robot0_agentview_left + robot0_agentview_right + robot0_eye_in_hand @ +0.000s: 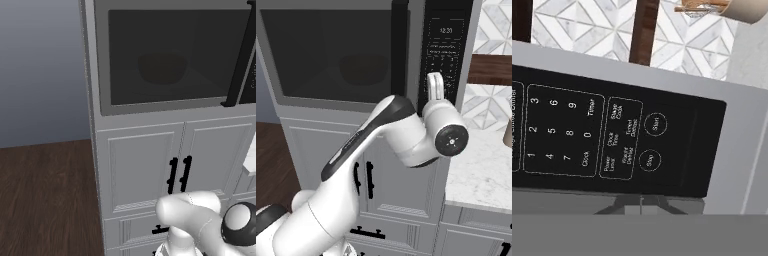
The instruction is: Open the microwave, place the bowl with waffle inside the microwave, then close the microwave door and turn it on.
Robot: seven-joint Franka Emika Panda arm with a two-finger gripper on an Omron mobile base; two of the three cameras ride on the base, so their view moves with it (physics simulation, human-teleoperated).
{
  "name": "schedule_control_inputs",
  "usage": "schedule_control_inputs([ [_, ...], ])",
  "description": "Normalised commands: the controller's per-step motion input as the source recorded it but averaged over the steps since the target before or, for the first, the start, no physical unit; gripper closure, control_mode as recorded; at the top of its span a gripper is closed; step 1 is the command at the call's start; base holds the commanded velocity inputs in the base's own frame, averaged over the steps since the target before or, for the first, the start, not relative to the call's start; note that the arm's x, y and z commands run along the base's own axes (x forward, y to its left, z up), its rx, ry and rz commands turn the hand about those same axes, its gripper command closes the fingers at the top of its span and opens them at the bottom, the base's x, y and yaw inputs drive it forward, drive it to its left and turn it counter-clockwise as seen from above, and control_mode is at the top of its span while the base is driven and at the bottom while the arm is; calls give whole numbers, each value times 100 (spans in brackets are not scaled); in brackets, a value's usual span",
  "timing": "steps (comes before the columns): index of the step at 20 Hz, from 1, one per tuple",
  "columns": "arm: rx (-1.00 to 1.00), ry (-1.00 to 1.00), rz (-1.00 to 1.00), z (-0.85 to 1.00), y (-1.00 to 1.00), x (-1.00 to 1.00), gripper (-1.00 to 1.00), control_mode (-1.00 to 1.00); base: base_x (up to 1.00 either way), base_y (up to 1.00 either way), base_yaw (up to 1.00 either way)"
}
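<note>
**Operator:** Where's your microwave door, and where's the bowl?

**Spotter:** Your microwave door point(170, 55) is closed flat against the microwave point(286, 107), with its long black bar handle point(241, 55) standing upright along the door's right edge. Behind the dark glass you can make out the bowl point(162, 68) as a dim round shape, sitting near the window's middle. You see it again through the glass in the right base view point(363, 69).

**Operator:** And the hand?

**Spotter:** Your gripper point(435, 86) is raised in front of the control strip point(443, 50), to the right of the handle. From the hand camera you're looking straight at the keypad point(559, 130), rolled sideways, with the round Start button point(656, 123) and Stop button point(650, 160) side by side near the middle of that view. I can't tell you whether the fingers are spread or pressed together.

**Operator:** What's around it?

**Spotter:** Below the microwave you have grey cabinet doors point(142, 167) with short black handles. To the right lies a pale marble counter point(481, 172) under a patterned tile wall point(496, 30).
</note>
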Motion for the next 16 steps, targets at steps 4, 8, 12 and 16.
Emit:
schedule_control_inputs([
  [4, 7, 0, -4, -11, -29, 28, 100, -100, 0, 0, 0],
  [8, 6, -3, 0, -20, -1, 39, 100, -100, 0, 0, 0],
  [12, 8, -2, 0, -9, -11, 40, 100, -100, 0, 0, 0],
  [16, 10, -2, -1, -5, -23, 48, 100, -100, 0, 0, 0],
])
